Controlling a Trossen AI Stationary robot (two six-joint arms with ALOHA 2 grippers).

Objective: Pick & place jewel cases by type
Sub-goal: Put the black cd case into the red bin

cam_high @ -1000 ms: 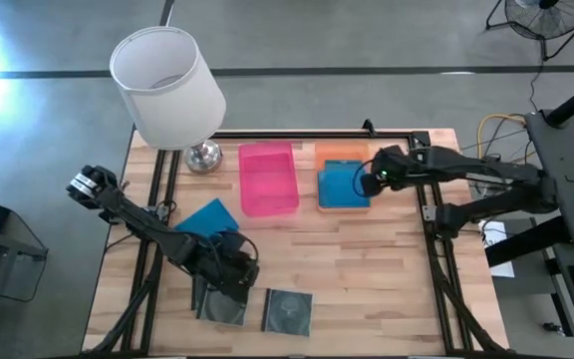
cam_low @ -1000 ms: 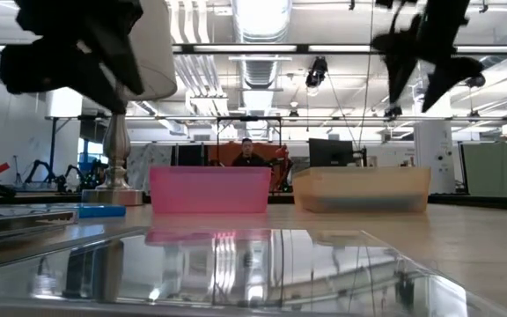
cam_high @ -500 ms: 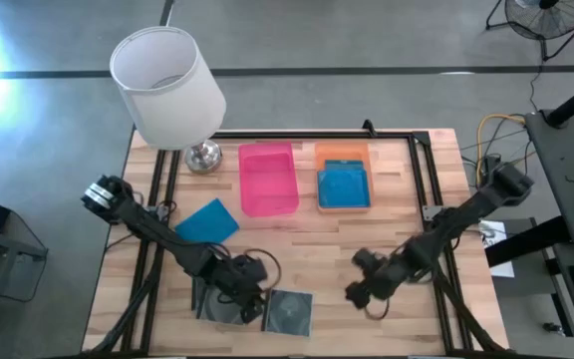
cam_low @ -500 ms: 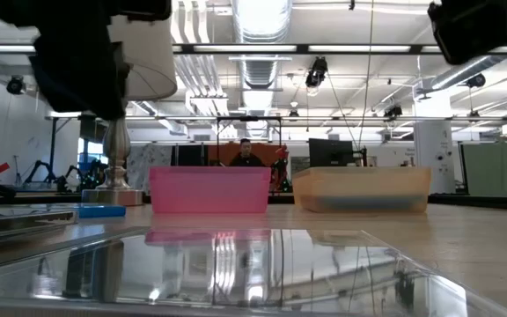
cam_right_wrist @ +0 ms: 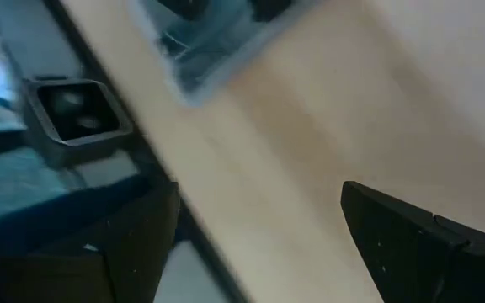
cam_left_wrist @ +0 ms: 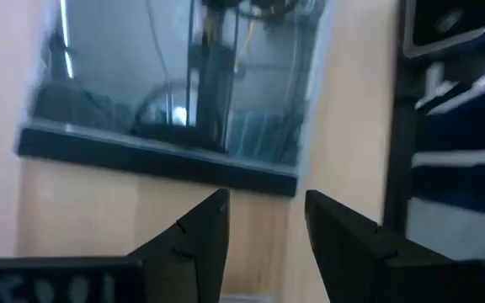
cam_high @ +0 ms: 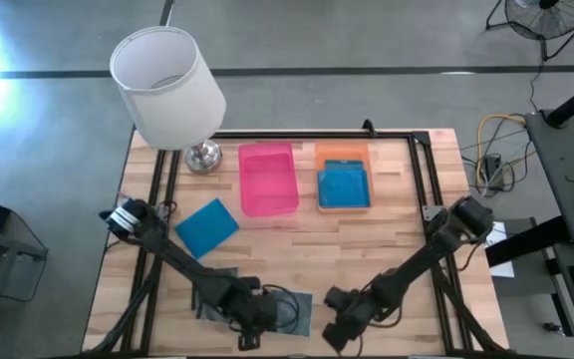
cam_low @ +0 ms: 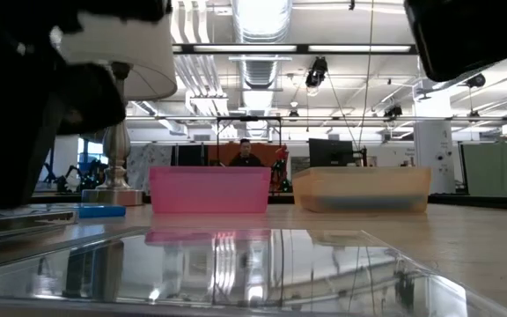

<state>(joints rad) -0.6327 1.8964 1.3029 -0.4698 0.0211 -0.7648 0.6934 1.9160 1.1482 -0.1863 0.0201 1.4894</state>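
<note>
Two clear jewel cases lie flat near the table's near edge, one on the left (cam_high: 214,296) and one on the right (cam_high: 294,309). A blue jewel case (cam_high: 207,226) lies flat on the table's left. Another blue case (cam_high: 344,186) lies in the orange tray (cam_high: 341,152). My left gripper (cam_high: 252,319) is open over the near edge between the clear cases; its wrist view shows one clear case (cam_left_wrist: 171,84) ahead of the fingers (cam_left_wrist: 200,240). My right gripper (cam_high: 339,321) is open and empty just right of the right clear case, whose corner (cam_right_wrist: 217,42) shows in its wrist view.
A pink tray (cam_high: 267,179) stands beside the orange tray at the table's far middle. A lamp with a white shade (cam_high: 165,88) stands at the far left corner. Dark rails (cam_high: 429,214) run along the table's sides. A person (cam_low: 247,151) shows far behind the table.
My right gripper has left the orange tray, where the blue case stays, and has swung across the table to the near edge, beside the right clear case. My left gripper has gone toward the near edge.
</note>
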